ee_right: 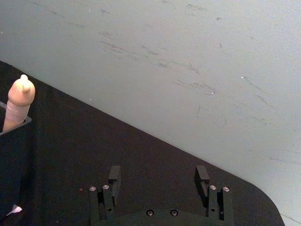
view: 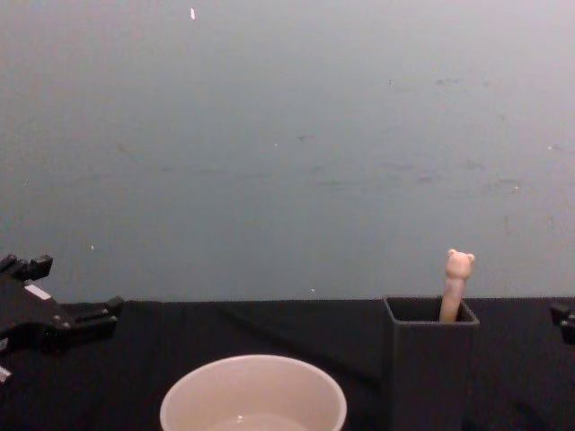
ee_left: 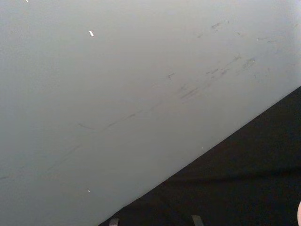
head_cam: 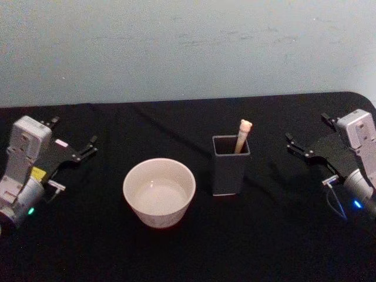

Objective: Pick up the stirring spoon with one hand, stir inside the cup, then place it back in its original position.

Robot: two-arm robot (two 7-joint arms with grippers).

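The slim beige stirring spoon with bear-head knob was stood in the dark grey square holder at the middle of the black cloth tabletop, handle up, probably for easy taking. Its metal stem was hidden inside. The wide cream-white cup was set just beside, leftward. The left claw and right claw were held open, empty, near the side edges.

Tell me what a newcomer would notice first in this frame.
The cream cup stands out brightest against the black table, a little left of centre. Just to its right, a pale bear-headed spoon pokes up from a dark square holder. The left gripper rests at the far left and the right gripper at the far right, both open and touching nothing.
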